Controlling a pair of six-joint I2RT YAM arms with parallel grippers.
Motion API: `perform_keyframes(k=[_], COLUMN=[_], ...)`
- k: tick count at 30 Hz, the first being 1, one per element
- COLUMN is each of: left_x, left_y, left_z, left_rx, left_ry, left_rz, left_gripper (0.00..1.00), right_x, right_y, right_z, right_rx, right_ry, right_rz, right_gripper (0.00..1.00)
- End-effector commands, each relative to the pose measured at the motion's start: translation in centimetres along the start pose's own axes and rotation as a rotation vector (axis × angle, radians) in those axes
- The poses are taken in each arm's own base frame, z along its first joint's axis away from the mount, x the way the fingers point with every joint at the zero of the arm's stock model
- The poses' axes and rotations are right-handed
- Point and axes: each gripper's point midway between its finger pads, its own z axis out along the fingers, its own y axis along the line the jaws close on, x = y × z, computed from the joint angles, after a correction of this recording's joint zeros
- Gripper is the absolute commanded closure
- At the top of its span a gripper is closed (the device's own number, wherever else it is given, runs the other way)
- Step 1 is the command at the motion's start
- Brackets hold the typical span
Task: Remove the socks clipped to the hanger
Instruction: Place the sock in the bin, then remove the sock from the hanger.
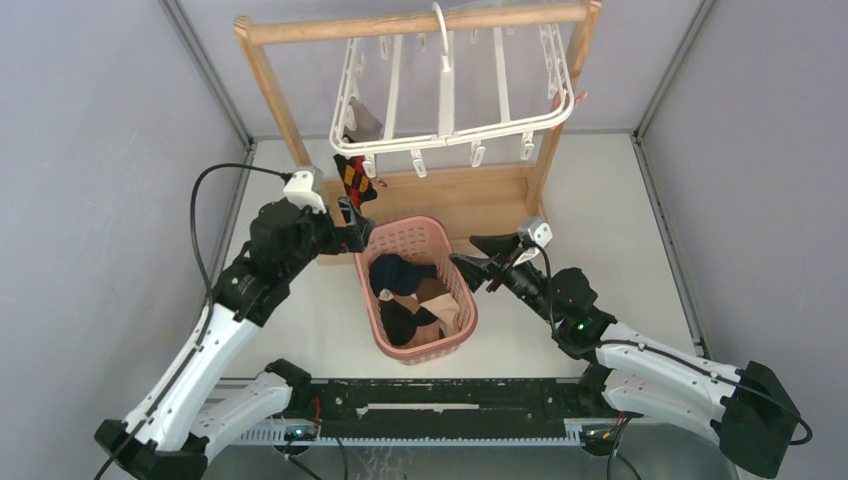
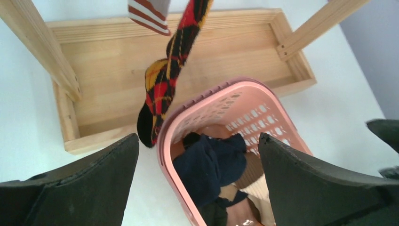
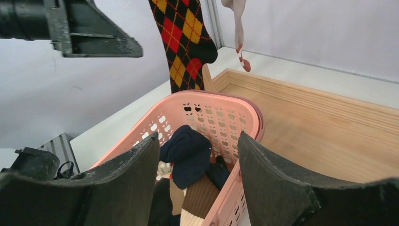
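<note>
1. Two socks hang clipped at the left end of the hanger (image 1: 450, 135): the argyle sock (image 1: 355, 180) dangles low, the grey sock (image 2: 149, 13) sits above it. Another hangs at the right end; the rest lie in the pink basket (image 1: 372, 240).
2. Risk, as we judge it: the argyle toe hangs outside the basket rim, so a straight pull could drop it onto the table.
3. Left gripper (image 1: 358, 225) is spread wide and empty, level beside that toe, centre left. Right gripper (image 1: 465, 250) is likewise spread and empty, aimed at the basket from centre right.

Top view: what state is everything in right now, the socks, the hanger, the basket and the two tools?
Hanger: hooked on the rack's top bar, most clips bare.
Argyle sock: hanging from the hanger's left corner.
Grey sock: hanging beside the argyle one.
Another sock: hanging at the hanger's right end.
Basket: upright, holding several loose socks.
Left tool: open, empty, near the argyle sock.
Right tool: open, empty, beside the basket.
</note>
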Motion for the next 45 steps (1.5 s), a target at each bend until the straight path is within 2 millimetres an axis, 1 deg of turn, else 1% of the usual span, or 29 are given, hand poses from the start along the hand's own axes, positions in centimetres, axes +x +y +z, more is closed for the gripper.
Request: perform_keyframes(k=[1, 4, 7, 10, 14, 16, 17, 18, 19, 24, 35, 40, 45], left_x=[-4.0, -4.5, -5.4, -5.6, -5.5, -5.5, -5.6, -5.5, -5.7, -6.3, -8.0, -9.0, -10.0], left_y=[0.5, 1.2, 1.7, 2.0, 1.8, 1.7, 1.7, 1.6, 1.6, 1.3, 0.5, -0.3, -1.4], left_z=[1.5, 2.3, 2.8, 3.8, 5.2, 5.7, 5.8, 5.9, 5.8, 4.8, 0.6, -1.4, -3.0], left_rx=[-0.046, -0.075, -0.099, -0.111, -0.107, -0.105, -0.105, -0.104, -0.104, -0.094, -0.055, -0.018, 0.026], left_ry=[-0.165, -0.209, -0.263, -0.279, -0.261, -0.253, -0.252, -0.249, -0.251, -0.275, -0.331, -0.359, -0.376], left_rz=[0.073, 0.086, 0.074, 0.077, 0.086, 0.083, 0.082, 0.081, 0.078, 0.071, 0.055, 0.049, 0.044], left_gripper=[0.0, 0.01, 0.09, 0.32, 0.55, 0.74, 0.86, 0.95, 0.99, 1.0, 1.0, 1.0, 1.0], right_x=[-0.6, -0.6, -0.5, -0.3, -0.3, -0.3, -0.4, -0.4, -0.5, -0.4, -0.4, -0.5, -1.0], right_y=[0.3, 0.3, 0.2, 0.3, 0.2, 0.1, 0.1, 0.1, 0.1, -0.1, -0.1, 0.0, 0.1], right_z=[-0.1, -0.3, -0.4, -0.4, -0.7, -0.9, -1.0, -1.1, -1.2, -1.6, -1.6, -1.7, -1.7], right_rx=[-0.002, -0.001, 0.002, 0.0, 0.003, 0.005, 0.006, 0.007, 0.008, 0.015, 0.015, 0.011, 0.008], right_ry=[-0.022, -0.018, -0.02, -0.019, -0.02, -0.022, -0.024, -0.023, -0.025, -0.027, -0.029, -0.029, -0.041], right_rz=[0.021, 0.021, 0.022, 0.028, 0.032, 0.031, 0.031, 0.03, 0.029, 0.028, 0.029, 0.028, 0.027], right_gripper=[0.31, 0.31, 0.31, 0.31, 0.31, 0.31, 0.31, 0.31, 0.31, 0.31, 0.31, 0.31, 0.31])
